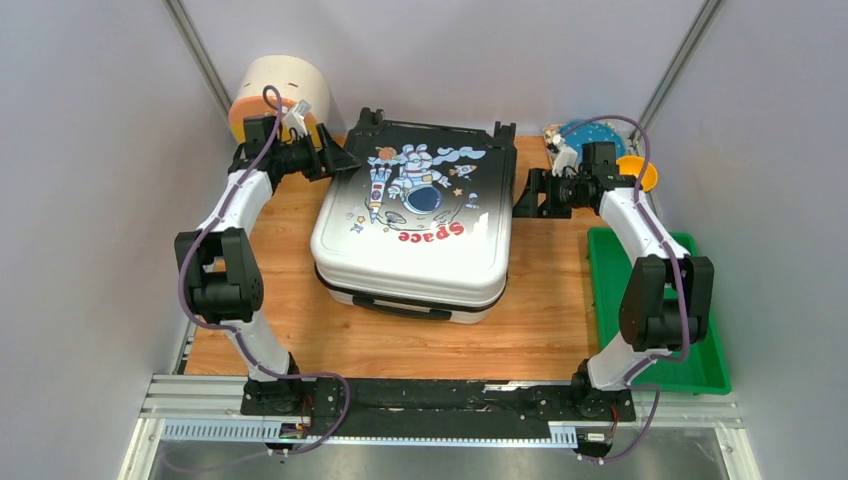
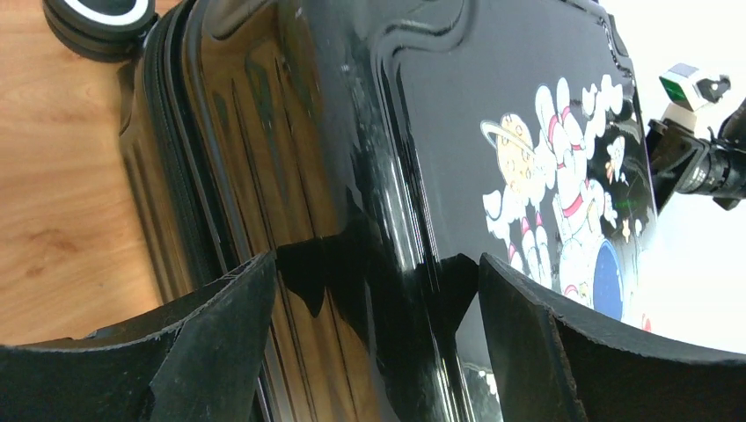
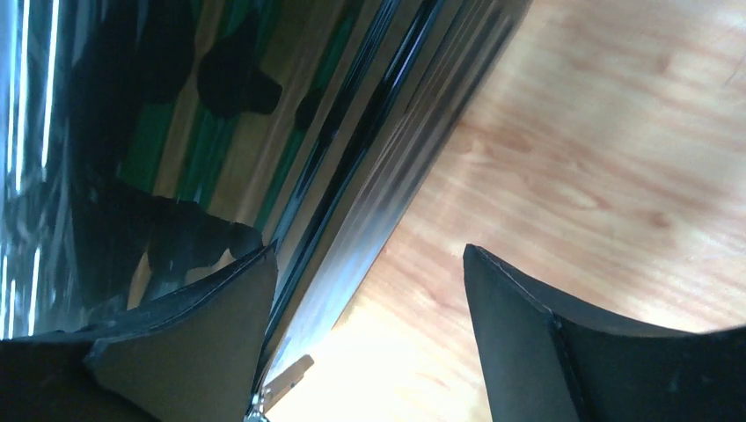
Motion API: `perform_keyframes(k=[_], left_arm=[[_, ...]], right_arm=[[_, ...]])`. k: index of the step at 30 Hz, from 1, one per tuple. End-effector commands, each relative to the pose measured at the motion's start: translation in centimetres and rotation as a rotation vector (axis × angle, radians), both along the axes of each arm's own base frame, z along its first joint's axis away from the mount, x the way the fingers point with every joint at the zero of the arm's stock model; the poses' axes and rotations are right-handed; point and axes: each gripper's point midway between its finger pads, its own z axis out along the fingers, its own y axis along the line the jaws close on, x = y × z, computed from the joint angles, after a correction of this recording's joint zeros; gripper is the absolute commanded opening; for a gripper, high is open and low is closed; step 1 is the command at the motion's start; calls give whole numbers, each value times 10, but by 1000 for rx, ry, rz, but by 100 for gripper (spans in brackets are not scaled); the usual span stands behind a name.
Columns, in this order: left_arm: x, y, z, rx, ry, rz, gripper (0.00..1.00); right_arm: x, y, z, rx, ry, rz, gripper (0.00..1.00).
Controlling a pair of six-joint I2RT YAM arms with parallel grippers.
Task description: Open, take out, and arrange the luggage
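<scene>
Light wooden tabletop (image 1: 540, 330) across the centre, plain pale grey walls (image 1: 90, 150) at left, right and back, slim metal posts (image 1: 199, 55) slanting in at upper left and upper right, aluminium rail (image 1: 190, 400) along the bottom, soft even light.

The luggage (image 1: 415, 235) shell is glossy hard plastic, the table (image 1: 540, 330) smooth grained wood.

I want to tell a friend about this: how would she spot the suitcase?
Look at the wooden table. The suitcase lies flat and closed in its middle. Unlike the round cream box and green tray near it, its glossy shell fades white to black, with a cartoon astronaut and red "Space".
</scene>
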Motion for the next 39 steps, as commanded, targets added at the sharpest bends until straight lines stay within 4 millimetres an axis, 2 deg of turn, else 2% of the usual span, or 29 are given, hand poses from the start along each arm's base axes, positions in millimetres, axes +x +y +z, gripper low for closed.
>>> perform_keyframes(k=[1, 2, 3, 5, 6, 7, 8, 9, 10, 12, 13, 14, 15, 16, 17, 18, 19, 20, 21, 23, 24, 26, 28, 30, 36, 39], left_arm=[[4, -39, -36, 9, 105, -81, 32], [4, -38, -35, 17, 104, -84, 34], [4, -36, -34, 32, 91, -90, 42], [0, -30, -26, 87, 58, -102, 57], [-2, -24, -21, 91, 47, -110, 69], [-6, -21, -7, 110, -2, -132, 73], [-17, -17, -3, 107, 20, -147, 76], [-21, -7, 5, 103, 6, -143, 81], [-29, 9, 21, 106, -45, -138, 83], [-52, 19, 36, 85, -55, -157, 85], [-64, 33, 49, 120, -135, -168, 85], [-84, 34, 49, 114, -103, -193, 85], [-96, 36, 50, 143, -112, -207, 86], [-112, 39, 51, 200, -167, -242, 86], [-132, 38, 45, 205, -116, -261, 86], [-144, 37, 42, 217, -110, -277, 86], [-160, 36, 36, 228, -110, -295, 86], [-171, 35, 31, 226, -80, -300, 86], [-182, 32, 21, 216, -45, -304, 87], [-195, 30, 20, 216, -46, -296, 87], [-200, 28, 13, 211, -29, -294, 87], [-204, 28, 13, 219, -44, -268, 87], [-210, 28, 9, 224, -34, -246, 87], [-212, 33, -2, 259, -13, -224, 87], [-223, 35, -32, 265, 78, -207, 84], [-213, 29, -31, 198, 73, -211, 80]], right_arm=[[47, 27, 26, 92, -108, 9, 82], [58, 27, 36, 94, -141, 4, 81], [63, 27, 32, 89, -132, -3, 81], [72, 24, 42, 72, -157, -11, 80], [72, 21, 48, 53, -180, 1, 80], [70, 17, 53, 38, -187, -2, 80], [62, 14, 56, 27, -175, 0, 81], [55, 6, 60, 19, -178, -7, 82], [43, 1, 81, -4, -242, 9, 85], [12, -6, 80, -22, -213, 24, 88], [-10, -7, 101, -48, -293, 61, 89], [-33, -4, 100, -36, -271, 93, 90], [-50, -1, 105, -29, -288, 122, 91], [-71, 2, 90, -16, -251, 147, 92], [-96, 6, 102, -6, -300, 182, 92], [-111, 10, 96, -1, -294, 210, 93], [-128, 14, 82, 4, -264, 238, 94], [-146, 16, 80, -17, -288, 274, 94], [-159, 25, 72, -28, -280, 325, 95], [-176, 27, 51, -59, -243, 365, 95], [-180, 28, 47, -66, -242, 382, 95], [-184, 28, 34, -92, -205, 398, 94], [-192, 36, 26, -104, -188, 453, 93], [-190, 42, 17, -126, -180, 449, 93], [-161, 59, 21, -135, -220, 408, 90], [-146, 65, 22, -115, -196, 357, 88]])
